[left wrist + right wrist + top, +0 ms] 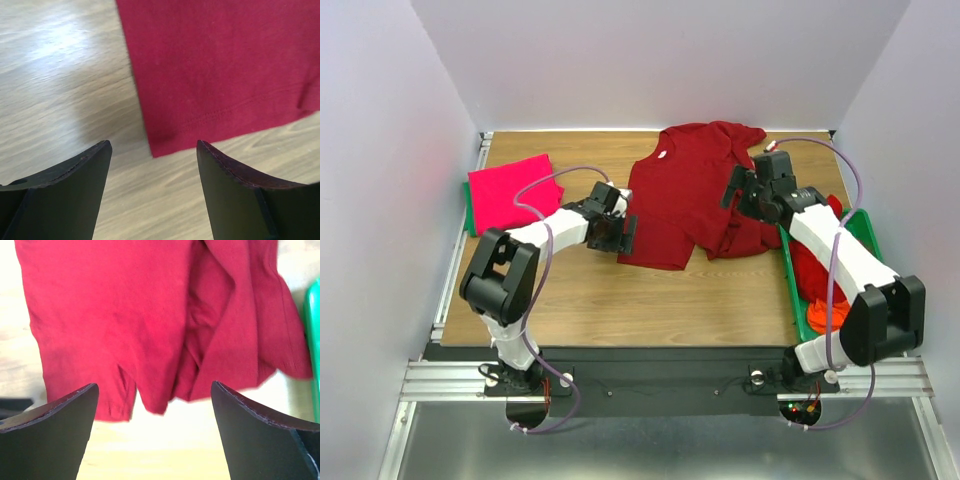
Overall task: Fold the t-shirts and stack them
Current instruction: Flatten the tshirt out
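Note:
A dark red t-shirt point(680, 190) lies spread at the middle back of the table, its right side bunched and folded over itself. My left gripper point(623, 233) hovers open at the shirt's near left corner; in the left wrist view that hem corner point(160, 145) lies just beyond the gripper point(154, 146), with bare wood between the fingers. My right gripper point(732, 190) stands open over the shirt's rumpled right side, and its wrist view shows the gripper point(155, 389) just short of the crumpled hem point(150, 400). A folded pink-magenta t-shirt point(510, 192) rests at the far left.
A green tray point(863, 228) at the right edge holds a dark red shirt point(812, 270) and an orange one point(828, 315); its rim point(313, 340) shows in the right wrist view. A green edge point(468, 215) shows under the pink shirt. White walls enclose the table point(650, 310).

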`<act>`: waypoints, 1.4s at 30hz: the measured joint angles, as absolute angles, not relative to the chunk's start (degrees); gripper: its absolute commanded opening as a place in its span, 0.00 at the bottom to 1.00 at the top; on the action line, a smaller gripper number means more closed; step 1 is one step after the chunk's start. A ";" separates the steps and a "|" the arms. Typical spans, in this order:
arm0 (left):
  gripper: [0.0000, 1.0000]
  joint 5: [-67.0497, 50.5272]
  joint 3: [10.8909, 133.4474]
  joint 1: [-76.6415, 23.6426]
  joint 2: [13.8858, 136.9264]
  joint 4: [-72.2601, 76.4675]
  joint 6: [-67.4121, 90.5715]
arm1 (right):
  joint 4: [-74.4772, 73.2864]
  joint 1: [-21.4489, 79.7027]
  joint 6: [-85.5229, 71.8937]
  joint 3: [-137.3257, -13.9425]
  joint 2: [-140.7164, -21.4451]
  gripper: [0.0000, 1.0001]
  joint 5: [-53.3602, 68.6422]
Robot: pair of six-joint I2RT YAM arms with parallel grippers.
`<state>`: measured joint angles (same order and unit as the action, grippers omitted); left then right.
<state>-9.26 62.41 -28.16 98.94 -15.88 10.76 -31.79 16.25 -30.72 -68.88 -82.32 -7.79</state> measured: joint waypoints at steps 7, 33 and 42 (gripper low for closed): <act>0.66 -6.09 62.96 -30.87 101.56 -15.84 10.48 | -32.01 16.25 -31.99 -64.62 -78.00 0.99 -7.68; 0.00 4.27 70.35 -34.13 107.13 -19.57 5.37 | -31.97 16.40 -34.79 -57.89 -77.28 0.95 -5.37; 0.00 -6.28 86.13 -20.71 106.56 -24.03 11.33 | -32.03 18.85 -35.53 -54.15 -76.77 0.90 -4.97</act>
